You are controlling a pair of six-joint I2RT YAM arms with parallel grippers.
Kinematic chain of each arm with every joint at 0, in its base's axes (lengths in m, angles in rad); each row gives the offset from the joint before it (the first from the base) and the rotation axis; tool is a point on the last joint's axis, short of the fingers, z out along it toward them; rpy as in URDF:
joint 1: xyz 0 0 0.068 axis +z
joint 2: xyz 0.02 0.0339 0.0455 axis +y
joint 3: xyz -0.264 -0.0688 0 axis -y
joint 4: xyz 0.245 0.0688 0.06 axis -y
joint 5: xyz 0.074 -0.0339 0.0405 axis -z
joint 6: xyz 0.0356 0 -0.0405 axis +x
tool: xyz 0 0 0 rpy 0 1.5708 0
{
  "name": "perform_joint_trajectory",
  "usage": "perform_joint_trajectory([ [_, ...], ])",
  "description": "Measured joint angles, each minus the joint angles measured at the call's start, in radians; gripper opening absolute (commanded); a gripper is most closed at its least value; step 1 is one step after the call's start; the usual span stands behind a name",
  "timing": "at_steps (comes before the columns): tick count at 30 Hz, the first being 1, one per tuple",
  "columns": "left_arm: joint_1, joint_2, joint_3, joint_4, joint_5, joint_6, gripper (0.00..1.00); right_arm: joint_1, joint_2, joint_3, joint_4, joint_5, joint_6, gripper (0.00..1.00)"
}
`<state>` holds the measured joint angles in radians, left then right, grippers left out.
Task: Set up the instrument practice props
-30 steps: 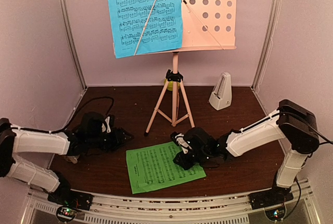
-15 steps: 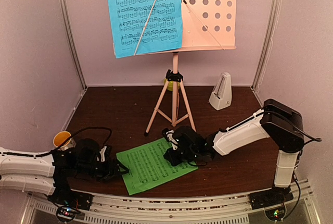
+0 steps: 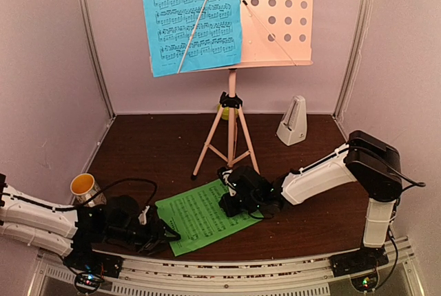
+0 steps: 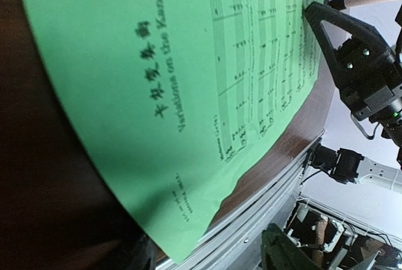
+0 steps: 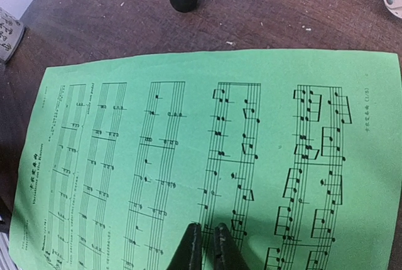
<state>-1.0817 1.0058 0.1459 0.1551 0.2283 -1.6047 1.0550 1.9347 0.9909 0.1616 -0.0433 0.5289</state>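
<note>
Green music sheet (image 3: 200, 217) lies flat on the table (image 3: 158, 151), near centre, just in front of the stand's legs. Long axis runs near-left to far-right. The title end points near-left and print faces up.

Right gripper (image 3: 231, 203) is low over the sheet's far-right part. Its fingers (image 5: 191, 238) are all but closed, a thin slit between them, tips down on the paper. No fold is visibly pinched.

Left gripper (image 3: 162, 235) is at the sheet's near-left corner. Its fingers are apart and hold nothing; the corner (image 4: 188, 245) sits between them.

Pink music stand (image 3: 232, 103) is upright at centre far, tripod spread. Blue music sheet (image 3: 189, 14) is on the left half of its desk. Metronome (image 3: 293, 122) stands far right, well apart from the green sheet. Mug (image 3: 83, 186) is at the left edge.
</note>
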Motion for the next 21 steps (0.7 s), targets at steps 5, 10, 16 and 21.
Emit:
perform_joint_trajectory([
  [5, -0.032, 0.17, -0.001, 0.24, -0.001, -0.067, 0.54, -0.001, 0.0, 0.0, 0.0, 0.0, 0.002, 0.1],
  [10, -0.033, 0.227, -0.003, 0.326, -0.03, -0.083, 0.46, -0.002, 0.0, 0.0, 0.0, 0.0, 0.001, 0.09],
  [16, -0.033, 0.05, -0.019, 0.193, -0.15, -0.097, 0.51, -0.002, -0.002, -0.003, 0.002, 0.0, 0.002, 0.09],
  [21, -0.033, -0.072, -0.025, 0.083, -0.244, -0.132, 0.47, -0.002, -0.011, -0.009, -0.007, -0.001, 0.003, 0.09],
])
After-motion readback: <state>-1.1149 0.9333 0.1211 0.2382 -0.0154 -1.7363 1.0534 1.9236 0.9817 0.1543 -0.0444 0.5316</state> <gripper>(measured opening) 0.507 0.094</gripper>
